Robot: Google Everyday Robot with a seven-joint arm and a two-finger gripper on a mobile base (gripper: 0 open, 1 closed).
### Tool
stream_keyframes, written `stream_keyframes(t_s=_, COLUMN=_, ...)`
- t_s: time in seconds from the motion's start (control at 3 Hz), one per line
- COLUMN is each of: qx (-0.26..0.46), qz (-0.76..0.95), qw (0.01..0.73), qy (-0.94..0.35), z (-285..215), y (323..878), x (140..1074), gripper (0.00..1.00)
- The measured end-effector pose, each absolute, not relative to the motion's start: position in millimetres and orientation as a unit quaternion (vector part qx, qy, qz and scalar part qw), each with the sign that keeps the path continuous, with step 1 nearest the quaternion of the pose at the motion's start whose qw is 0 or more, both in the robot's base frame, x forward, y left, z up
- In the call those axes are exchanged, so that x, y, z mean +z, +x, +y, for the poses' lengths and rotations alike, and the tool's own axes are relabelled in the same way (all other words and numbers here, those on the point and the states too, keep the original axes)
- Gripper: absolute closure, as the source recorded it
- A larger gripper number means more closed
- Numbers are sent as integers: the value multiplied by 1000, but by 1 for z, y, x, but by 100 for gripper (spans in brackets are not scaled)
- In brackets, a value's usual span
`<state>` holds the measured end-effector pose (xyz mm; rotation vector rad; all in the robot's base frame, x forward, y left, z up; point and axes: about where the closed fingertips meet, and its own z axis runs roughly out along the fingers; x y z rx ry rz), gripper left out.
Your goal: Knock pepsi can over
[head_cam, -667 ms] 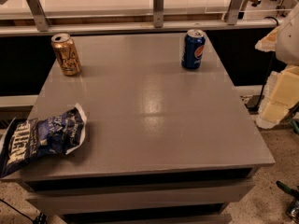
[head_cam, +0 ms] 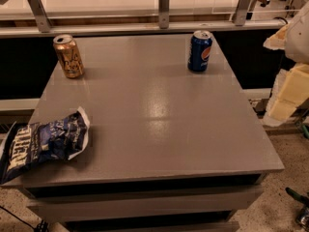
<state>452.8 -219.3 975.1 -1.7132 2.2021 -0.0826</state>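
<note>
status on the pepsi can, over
Gripper at right edge, off the table. Pepsi can upright, far right corner, untouched. Nothing between them; gold can and chip bag sit left.

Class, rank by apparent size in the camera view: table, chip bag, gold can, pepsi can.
1. table
2. chip bag, though it lies nearest the camera
3. gold can and pepsi can look alike, so no ranking
The gripper sits off the table's right edge, apart from the pepsi can.
</note>
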Motion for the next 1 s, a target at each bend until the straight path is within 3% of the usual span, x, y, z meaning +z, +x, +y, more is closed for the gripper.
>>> stream_keyframes(t_s=1.0, qx=53, qz=747, qw=309, qy=-586, z=-233, y=584, x=962, gripper=0)
